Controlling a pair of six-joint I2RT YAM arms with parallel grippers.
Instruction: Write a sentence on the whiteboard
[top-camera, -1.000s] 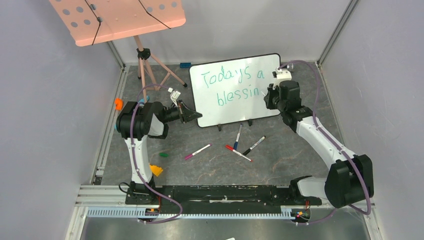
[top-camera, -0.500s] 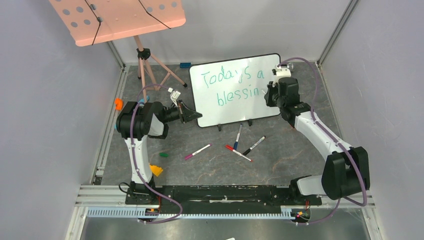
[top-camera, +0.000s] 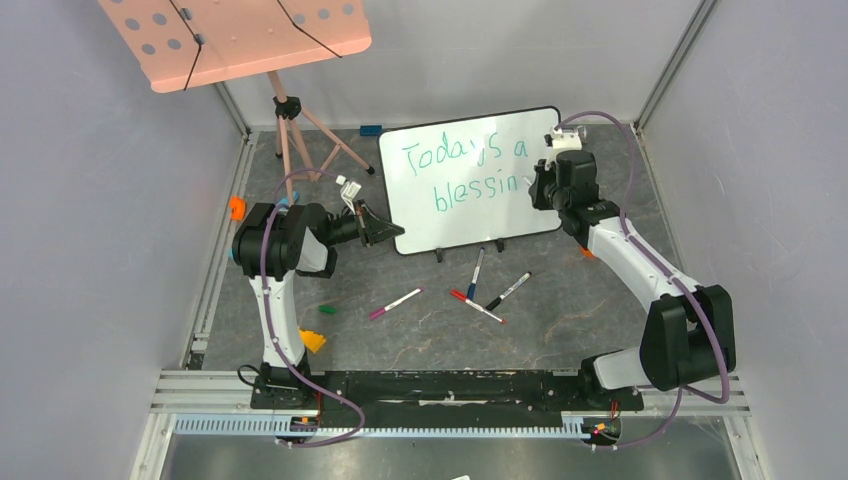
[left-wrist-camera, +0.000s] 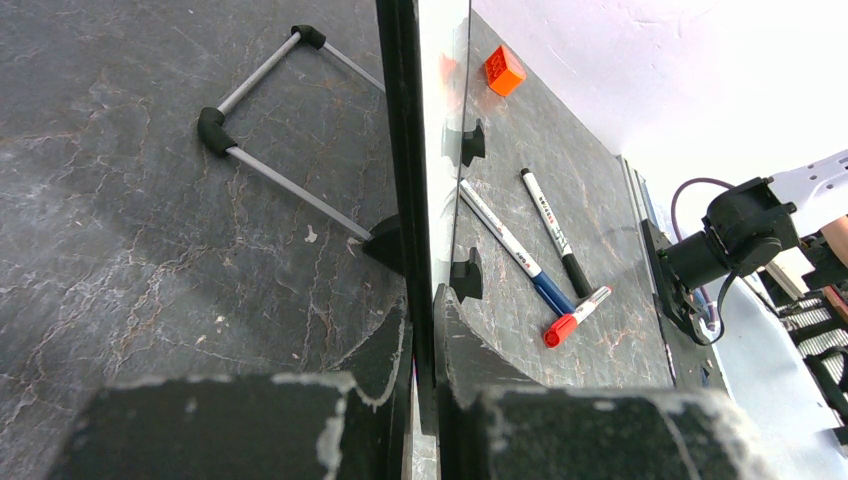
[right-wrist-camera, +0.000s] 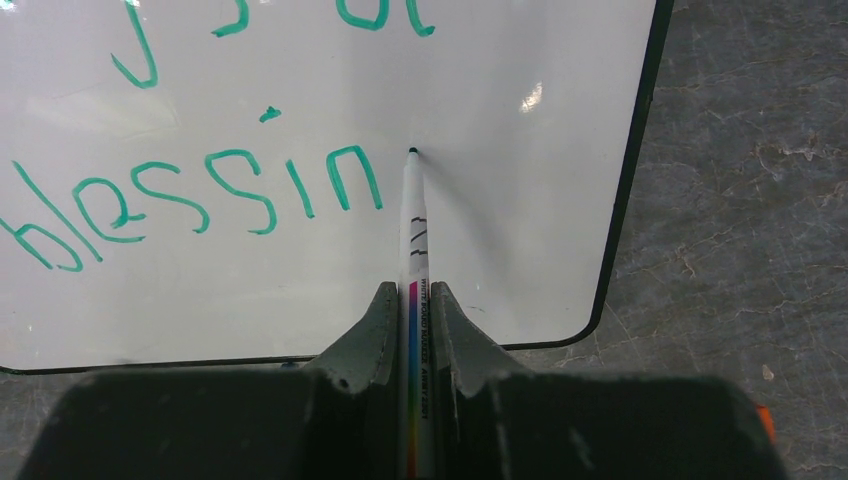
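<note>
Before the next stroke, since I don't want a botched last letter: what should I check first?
1. Right tool shut on the white-barrelled whiteboard marker: ok.
2. Marker tip touching the large glossy white whiteboard: cannot tell.
3. Left tool shut on the board's black-framed edge: ok.
4. Teal-green handwritten sentence finished: not ok, it ends at "blessin".
5. Bare white space right of the "n" for one more letter: ok.
</note>
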